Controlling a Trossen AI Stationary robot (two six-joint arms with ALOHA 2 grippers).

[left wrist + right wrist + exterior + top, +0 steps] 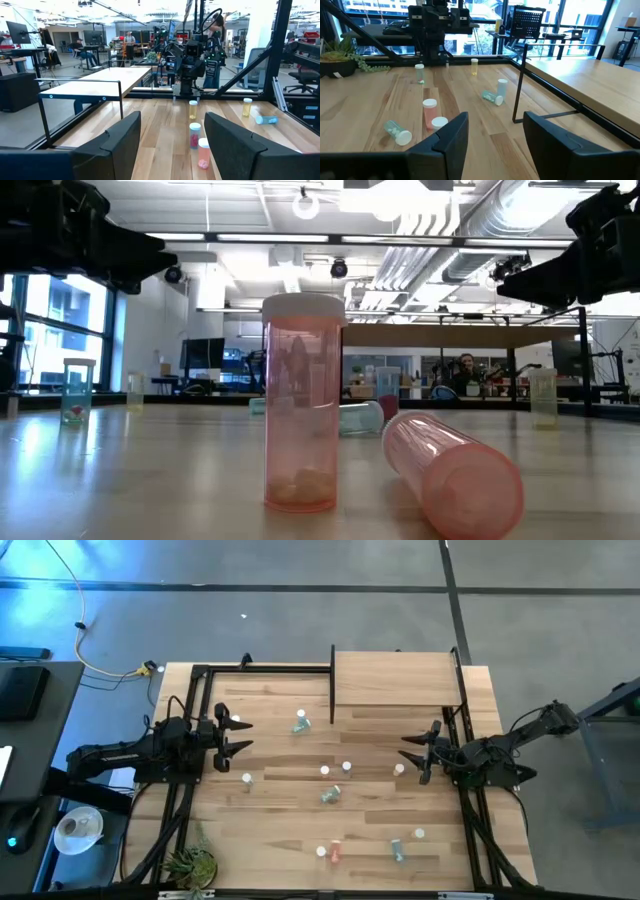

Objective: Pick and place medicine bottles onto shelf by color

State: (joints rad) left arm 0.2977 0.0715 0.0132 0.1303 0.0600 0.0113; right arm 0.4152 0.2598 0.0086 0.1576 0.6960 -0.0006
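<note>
Several small white-capped medicine bottles are scattered on the wooden table. A blue-grey one (pixel 300 722) stands far left of centre, a green one (pixel 330 795) lies on its side mid-table, and a pink one (pixel 335 852) and a teal one (pixel 398 850) lie near the front edge. In the low view one pink bottle (pixel 302 405) stands upright and another (pixel 455 470) lies beside it. The shelf (pixel 400 678) is raised at the far right. My left gripper (pixel 238 735) is open at the table's left side. My right gripper (pixel 415 755) is open at the right side. Neither has anything between its fingers.
A small plant (pixel 190 862) sits at the table's near left corner. A black frame (pixel 200 670) runs along the far left edge and down both sides. Bare wood lies between the scattered bottles. People show in the room beyond the table.
</note>
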